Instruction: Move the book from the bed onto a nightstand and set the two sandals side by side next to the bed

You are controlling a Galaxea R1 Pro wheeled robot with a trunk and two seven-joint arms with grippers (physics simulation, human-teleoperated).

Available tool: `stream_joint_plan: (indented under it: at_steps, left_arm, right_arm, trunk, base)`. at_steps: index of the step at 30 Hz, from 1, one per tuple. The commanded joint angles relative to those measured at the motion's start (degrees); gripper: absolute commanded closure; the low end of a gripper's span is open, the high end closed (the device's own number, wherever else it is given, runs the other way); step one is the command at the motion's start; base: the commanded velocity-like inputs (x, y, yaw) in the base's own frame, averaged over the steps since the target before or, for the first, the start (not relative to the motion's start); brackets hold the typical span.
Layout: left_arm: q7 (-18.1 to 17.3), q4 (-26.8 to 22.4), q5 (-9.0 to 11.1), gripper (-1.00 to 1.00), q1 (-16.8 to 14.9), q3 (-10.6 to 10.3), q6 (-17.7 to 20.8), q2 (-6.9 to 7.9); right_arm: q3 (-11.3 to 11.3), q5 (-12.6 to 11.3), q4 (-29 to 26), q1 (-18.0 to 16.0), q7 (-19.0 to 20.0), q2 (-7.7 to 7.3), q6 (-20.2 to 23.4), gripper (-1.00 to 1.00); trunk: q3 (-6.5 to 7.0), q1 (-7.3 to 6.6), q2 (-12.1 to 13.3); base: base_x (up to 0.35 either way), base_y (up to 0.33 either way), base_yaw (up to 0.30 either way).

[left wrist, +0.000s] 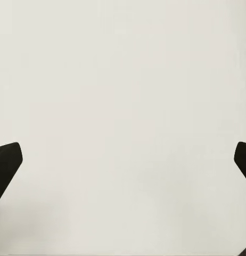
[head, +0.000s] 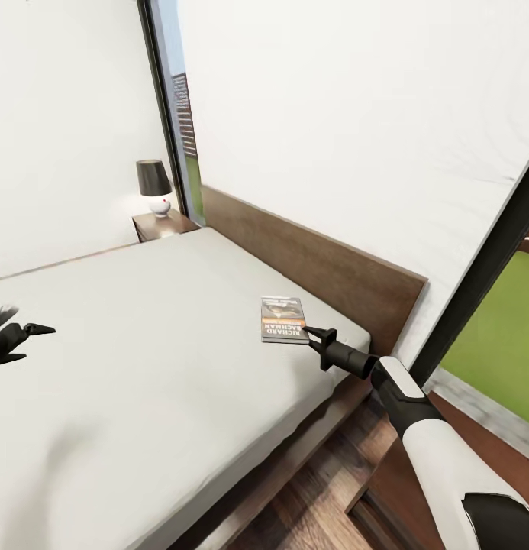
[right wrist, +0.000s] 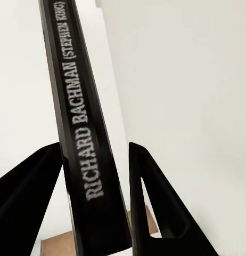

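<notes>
our right gripper (right wrist: 96,176) fingers straddle the book (head: 284,319) spine without pinching yet; left gripper (left wrist: 123,160) spread, idle. next we close, then lift.

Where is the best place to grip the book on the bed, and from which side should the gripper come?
Probably the spine edge facing the robot's right. The book lies flat on the mattress, so its top offers no hold; the right gripper already straddles that thin edge, coming in low from the side.

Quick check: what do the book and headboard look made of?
Book: apparently a thin paperback with a smooth, slightly sheened black spine bearing white lettering. Headboard: seemingly dark brown wood, matte, with faint grain. It's a render, so both are guesses.
</notes>
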Motion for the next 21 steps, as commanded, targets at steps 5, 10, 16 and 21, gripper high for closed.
stream_joint_plan:
  at_steps: [5,10,16,21]
  left_arm:
    - [-0.2,0.0,0.0,-1.0,1.2,0.0,-0.8,-0.36]
    - [-0.8,0.0,0.0,-1.0,2.2,-0.1,-1.6,-0.9]
    - [-3.9,0.0,0.0,-1.0,4.4,-0.2,-2.1,-2.21]
    - [-9.8,0.0,0.0,-1.0,9.2,-0.2,-5.5,-5.14]
  right_arm:
    - [-0.2,0.3,0.0,0.0,0.1,0.02,0.3,1.0]
    - [-0.3,0.3,0.0,0.0,0.1,0.02,0.3,1.0]
    - [-0.2,0.4,0.1,0.0,0.2,0.21,0.3,1.0]
    - [0.3,0.9,0.2,0.0,0.3,0.5,0.2,1.0]
  trunk:
    - [0.85,-1.11,2.0]
    - [1.75,-2.21,4.0]
    - [2.83,-3.53,6.4]
    - [3.72,-4.62,8.4]
  base:
    - [0.0,0.0,0.0]
    - [0.0,0.0,0.0]
    - [0.0,0.0,0.0]
    - [0.0,0.0,0.0]
